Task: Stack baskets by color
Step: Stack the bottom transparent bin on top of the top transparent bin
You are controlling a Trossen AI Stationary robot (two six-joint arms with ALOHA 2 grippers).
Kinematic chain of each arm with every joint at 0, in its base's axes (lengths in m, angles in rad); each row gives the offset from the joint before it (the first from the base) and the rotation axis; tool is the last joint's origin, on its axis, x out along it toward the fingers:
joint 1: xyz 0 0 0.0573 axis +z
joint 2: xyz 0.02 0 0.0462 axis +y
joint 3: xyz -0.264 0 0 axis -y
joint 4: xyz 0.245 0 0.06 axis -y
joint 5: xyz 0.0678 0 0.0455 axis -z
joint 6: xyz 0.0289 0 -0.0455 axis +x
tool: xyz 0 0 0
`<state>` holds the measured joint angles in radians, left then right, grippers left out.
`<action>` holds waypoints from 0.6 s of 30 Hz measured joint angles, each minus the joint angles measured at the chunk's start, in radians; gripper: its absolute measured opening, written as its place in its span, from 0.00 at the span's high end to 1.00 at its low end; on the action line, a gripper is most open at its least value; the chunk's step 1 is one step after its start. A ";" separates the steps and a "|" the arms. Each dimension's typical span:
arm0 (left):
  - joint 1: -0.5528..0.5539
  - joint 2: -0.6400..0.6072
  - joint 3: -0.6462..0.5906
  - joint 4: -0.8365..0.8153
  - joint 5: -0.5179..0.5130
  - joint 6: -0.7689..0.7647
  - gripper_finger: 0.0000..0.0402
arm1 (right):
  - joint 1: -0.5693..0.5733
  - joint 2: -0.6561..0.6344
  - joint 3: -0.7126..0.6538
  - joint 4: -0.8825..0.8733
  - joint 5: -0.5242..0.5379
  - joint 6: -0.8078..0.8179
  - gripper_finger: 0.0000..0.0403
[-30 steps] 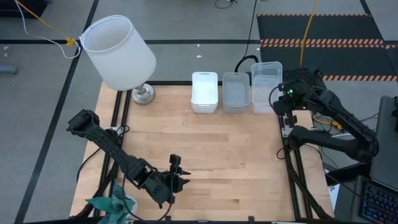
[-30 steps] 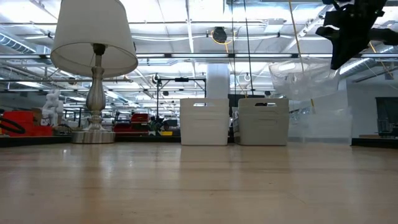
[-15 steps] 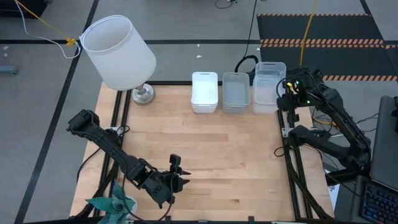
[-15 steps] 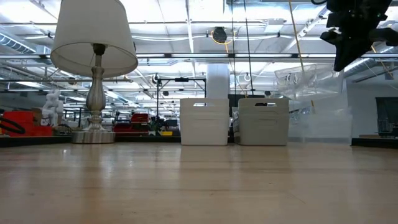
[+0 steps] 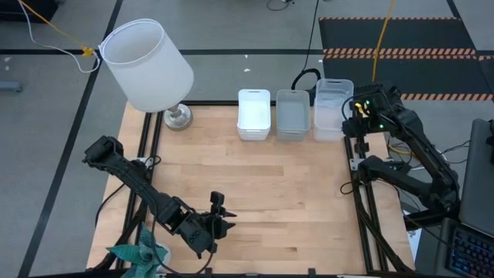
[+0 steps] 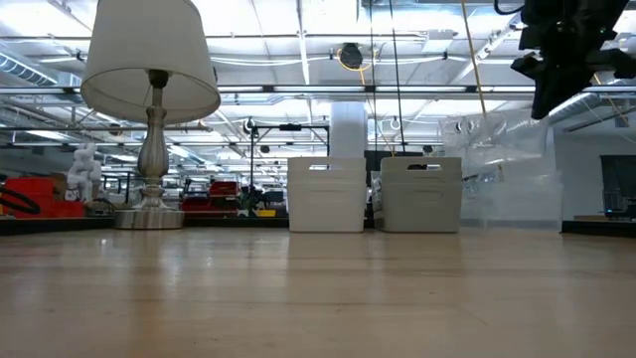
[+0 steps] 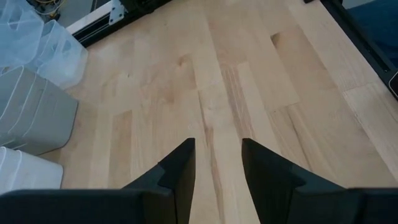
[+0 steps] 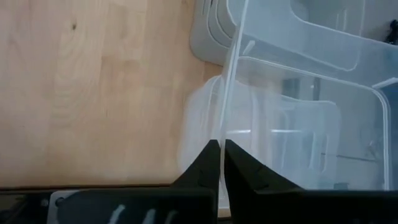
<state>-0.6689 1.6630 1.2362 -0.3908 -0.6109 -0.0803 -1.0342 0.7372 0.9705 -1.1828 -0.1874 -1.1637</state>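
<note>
Both arms are the same dark, near-black build, chunky joint housings linked by slimmer tube sections. The right arm (image 5: 409, 147) has small green and yellow indicator lights glowing near its wrist, plus a black cable looping behind it. The left arm (image 5: 147, 193) has a little boxy black module sticking up by the wrist. Up close, the left gripper fingers (image 7: 180, 171) are matte black angular wedges tapering to flat tips.

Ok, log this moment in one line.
right claw: shut on clear basket rim, above clear stack | left claw: open, idle | white stack, grey stack: done
</note>
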 joint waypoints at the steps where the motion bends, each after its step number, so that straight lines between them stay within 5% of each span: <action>1: 0.000 0.000 0.000 0.000 0.000 -0.001 0.67 | 0.000 0.000 -0.007 0.003 0.004 -0.001 1.00; 18: -0.001 0.000 0.000 0.000 0.008 -0.007 0.67 | -0.001 0.002 -0.017 0.016 0.085 -0.060 1.00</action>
<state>-0.6697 1.6630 1.2362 -0.3908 -0.6029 -0.0872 -1.0348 0.7394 0.9535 -1.1671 -0.1020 -1.2238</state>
